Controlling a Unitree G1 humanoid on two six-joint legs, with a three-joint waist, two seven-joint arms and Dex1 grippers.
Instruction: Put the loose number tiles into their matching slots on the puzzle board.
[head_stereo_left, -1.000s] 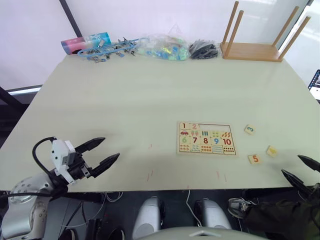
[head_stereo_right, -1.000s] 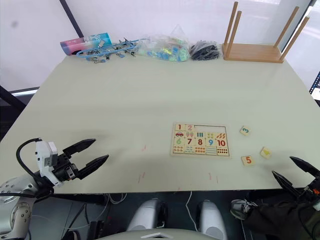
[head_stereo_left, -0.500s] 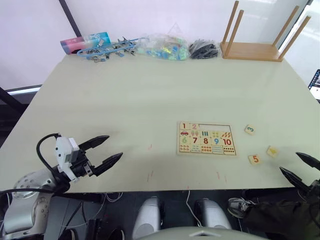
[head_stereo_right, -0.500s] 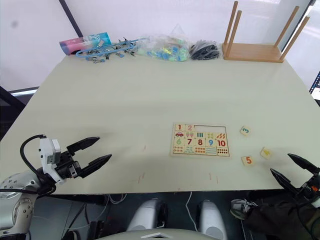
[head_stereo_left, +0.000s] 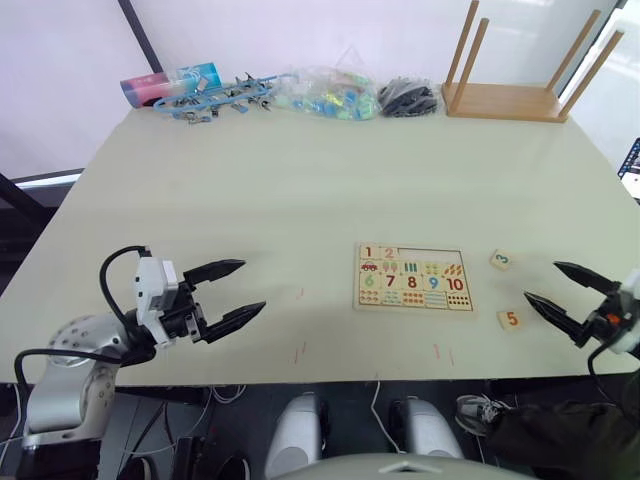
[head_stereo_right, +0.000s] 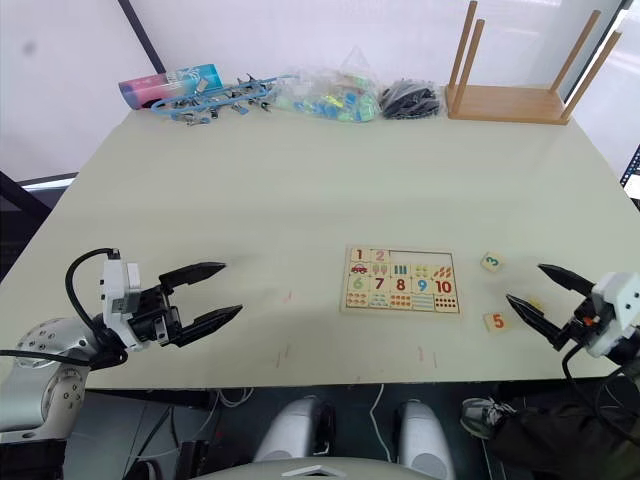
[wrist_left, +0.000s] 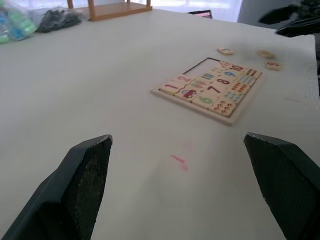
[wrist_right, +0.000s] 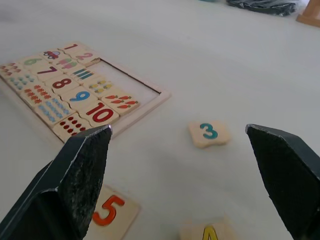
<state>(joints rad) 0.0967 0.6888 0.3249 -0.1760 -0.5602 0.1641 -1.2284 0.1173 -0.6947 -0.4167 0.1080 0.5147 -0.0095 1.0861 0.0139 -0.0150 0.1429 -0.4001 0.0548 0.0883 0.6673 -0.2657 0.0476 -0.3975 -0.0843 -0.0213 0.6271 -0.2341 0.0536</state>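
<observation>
The puzzle board (head_stereo_left: 411, 277) lies flat right of the table's middle, with a strip of bare slots (wrist_right: 125, 80) in its top row beside the 1 and 2. Three loose number tiles lie to its right: a teal 3 (head_stereo_left: 501, 259), an orange 5 (head_stereo_left: 510, 319) and a yellow 4 (wrist_right: 210, 232). My right gripper (head_stereo_left: 541, 281) hovers open over these tiles, the 3 just beyond its fingers and the 5 beside the near finger. My left gripper (head_stereo_left: 250, 287) is open and empty above bare table, well left of the board.
An upturned wooden stool (head_stereo_left: 510, 100) stands at the back right. Along the back edge lie a pink-and-blue tube (head_stereo_left: 170, 85), blue clips (head_stereo_left: 215, 100), a clear bag of coloured pieces (head_stereo_left: 330, 95) and a black bundle (head_stereo_left: 407, 98). Small red marks dot the table's front.
Both grippers have come in over the table. The left one moved right toward the board. The right one rose from the table's front edge to the loose tiles, staying open.
</observation>
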